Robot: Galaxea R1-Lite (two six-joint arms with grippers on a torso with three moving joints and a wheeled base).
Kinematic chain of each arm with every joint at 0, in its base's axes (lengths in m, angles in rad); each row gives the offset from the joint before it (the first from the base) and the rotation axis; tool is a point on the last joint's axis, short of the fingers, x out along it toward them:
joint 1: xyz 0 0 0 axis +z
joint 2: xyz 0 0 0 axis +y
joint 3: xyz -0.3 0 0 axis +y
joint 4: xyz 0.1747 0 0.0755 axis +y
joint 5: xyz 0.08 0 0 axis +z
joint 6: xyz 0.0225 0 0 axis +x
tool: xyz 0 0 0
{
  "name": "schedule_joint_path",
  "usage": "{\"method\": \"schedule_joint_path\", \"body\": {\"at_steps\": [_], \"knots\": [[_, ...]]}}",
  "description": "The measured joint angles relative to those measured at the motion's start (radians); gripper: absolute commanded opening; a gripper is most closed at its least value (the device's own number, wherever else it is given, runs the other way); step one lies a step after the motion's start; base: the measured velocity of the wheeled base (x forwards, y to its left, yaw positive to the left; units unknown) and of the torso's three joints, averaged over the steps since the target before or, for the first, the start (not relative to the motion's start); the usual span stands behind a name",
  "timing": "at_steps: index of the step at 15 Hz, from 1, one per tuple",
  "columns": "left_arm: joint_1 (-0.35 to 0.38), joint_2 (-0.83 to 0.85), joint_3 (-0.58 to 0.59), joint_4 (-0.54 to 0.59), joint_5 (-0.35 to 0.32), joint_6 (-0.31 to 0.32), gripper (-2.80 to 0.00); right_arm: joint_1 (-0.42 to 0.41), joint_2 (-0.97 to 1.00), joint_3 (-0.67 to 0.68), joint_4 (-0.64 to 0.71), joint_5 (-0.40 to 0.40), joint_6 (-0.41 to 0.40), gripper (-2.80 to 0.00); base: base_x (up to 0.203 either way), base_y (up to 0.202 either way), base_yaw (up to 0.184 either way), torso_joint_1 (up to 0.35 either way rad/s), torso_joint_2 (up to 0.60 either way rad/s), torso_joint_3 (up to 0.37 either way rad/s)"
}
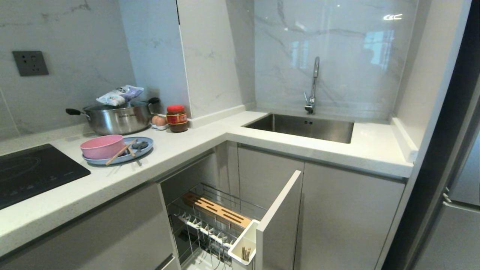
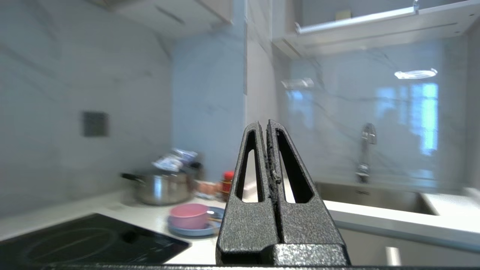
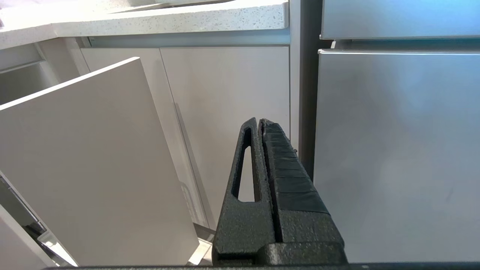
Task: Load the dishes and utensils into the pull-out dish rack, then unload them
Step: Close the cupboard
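Observation:
On the counter's left a pink bowl [image 1: 102,146] sits on a light-blue plate [image 1: 147,147]. Wooden chopsticks [image 1: 120,152] and a slim metal utensil [image 1: 139,144] lie across the plate. Under the counter the pull-out dish rack [image 1: 198,224] stands pulled out, showing its wooden strip [image 1: 217,210] and its white cutlery cup [image 1: 243,245], which holds thin sticks. Neither arm shows in the head view. My left gripper [image 2: 264,123] is shut and empty, raised level with the counter, with the bowl [image 2: 189,215] and plate [image 2: 195,231] ahead of it. My right gripper [image 3: 258,120] is shut and empty, low before the cabinets.
A steel pot [image 1: 116,118] with a bag [image 1: 120,94] on top, eggs [image 1: 159,121] and a red-lidded jar [image 1: 177,118] stand behind the plate. A black hob [image 1: 33,172] lies at the left, the sink [image 1: 303,127] and tap [image 1: 313,86] at the back. The drawer front [image 1: 279,217] juts out beside the rack.

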Motion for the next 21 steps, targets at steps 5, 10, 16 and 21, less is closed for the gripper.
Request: {"method": "schedule_joint_path", "body": {"at_steps": [5, 10, 16, 21], "knots": [[-0.159, 0.472, -0.329, 0.125, -0.024, -0.241, -2.80, 0.000, 0.000, 0.000, 0.000, 0.000, 0.000, -2.80, 0.000, 0.000, 0.000, 0.000, 0.00, 0.000], [-0.398, 0.868, -0.320, 0.079, -0.147, -0.372, -2.80, 0.000, 0.000, 0.000, 0.000, 0.000, 0.000, -2.80, 0.000, 0.000, 0.000, 0.000, 0.00, 0.000], [-0.512, 1.259, -0.335, 0.139, -0.355, -0.386, -2.80, 0.000, 0.000, 0.000, 0.000, 0.000, 0.000, -2.80, 0.000, 0.000, 0.000, 0.000, 0.00, 0.000], [-0.600, 1.446, -0.362, 0.220, -0.453, -0.388, -2.80, 0.000, 0.000, 0.000, 0.000, 0.000, 0.000, -2.80, 0.000, 0.000, 0.000, 0.000, 0.00, 0.000]]}}
